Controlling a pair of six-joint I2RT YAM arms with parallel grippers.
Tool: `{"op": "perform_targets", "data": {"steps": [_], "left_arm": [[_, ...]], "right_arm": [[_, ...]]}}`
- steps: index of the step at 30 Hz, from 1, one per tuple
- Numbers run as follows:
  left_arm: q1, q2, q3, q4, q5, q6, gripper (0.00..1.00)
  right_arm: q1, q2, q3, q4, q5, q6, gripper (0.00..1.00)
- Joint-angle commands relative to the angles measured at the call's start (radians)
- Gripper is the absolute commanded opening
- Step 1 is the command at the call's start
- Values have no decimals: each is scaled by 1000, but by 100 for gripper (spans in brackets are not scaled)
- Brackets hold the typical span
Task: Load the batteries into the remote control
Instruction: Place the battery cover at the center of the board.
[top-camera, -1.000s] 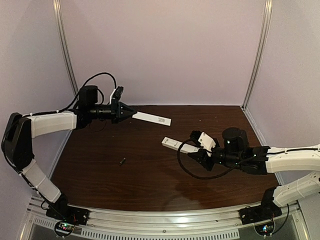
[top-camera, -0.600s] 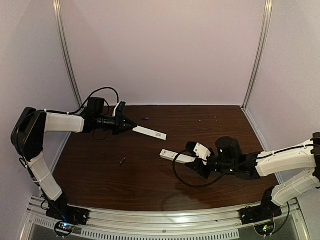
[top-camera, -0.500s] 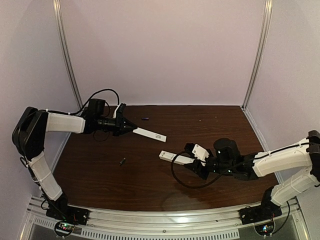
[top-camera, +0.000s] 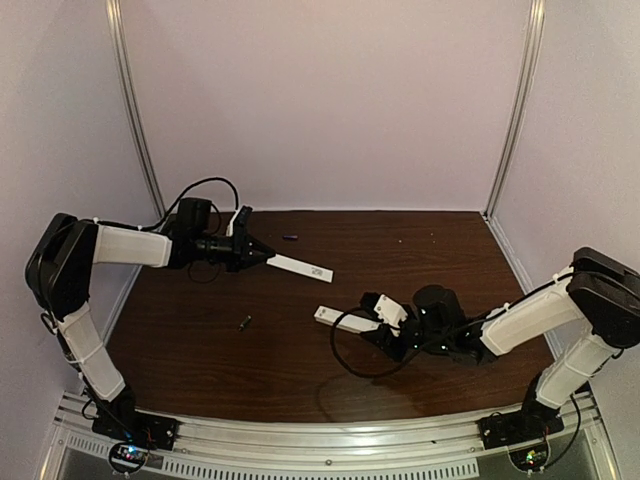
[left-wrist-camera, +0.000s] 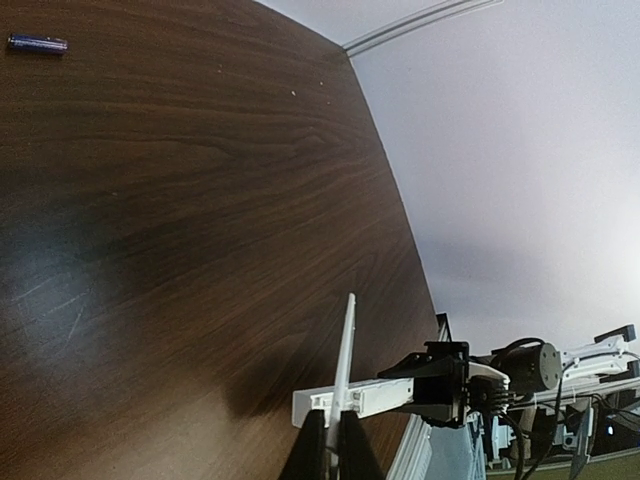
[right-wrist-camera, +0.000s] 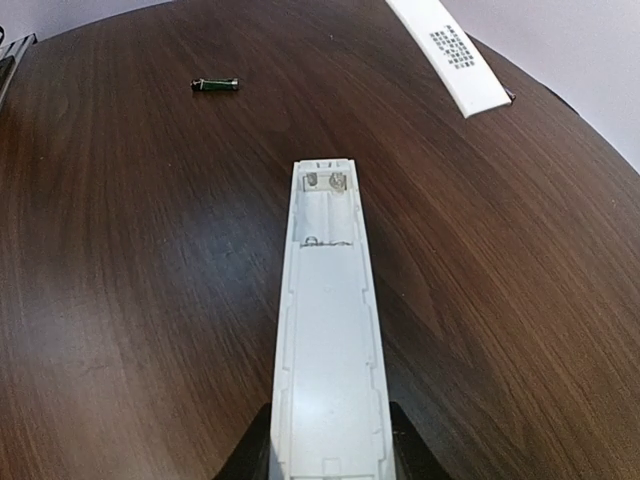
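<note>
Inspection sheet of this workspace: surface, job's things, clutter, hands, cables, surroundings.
Surface: dark wood table, pale specks at the far right.
Job's things: remote with its bay open and empty; purple battery loose near the back wall; dark battery loose left of the remote.
Clutter: nothing seen.
Hands: left hand shut on a white strip; right hand shut on the remote.
Cables: left cable arcs over the wrist; right cable loops below the hand.
Surroundings: pale walls, metal posts.
</note>
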Motion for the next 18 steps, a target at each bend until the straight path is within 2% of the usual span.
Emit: {"op": "perform_targets", "data": {"steps": [1,9,18], "left_arm": [[-6,25,-12,62,-24,-10,0],[-6,142,32,23,-43,4,0],[2,239,103,-122,-143,84,0]], "right_arm": [[-7,33,-18,116,-9,21,1],[-8,45,-26,126,-93,17,0],[-13,-6,-3,43,-139,-8,0]]}}
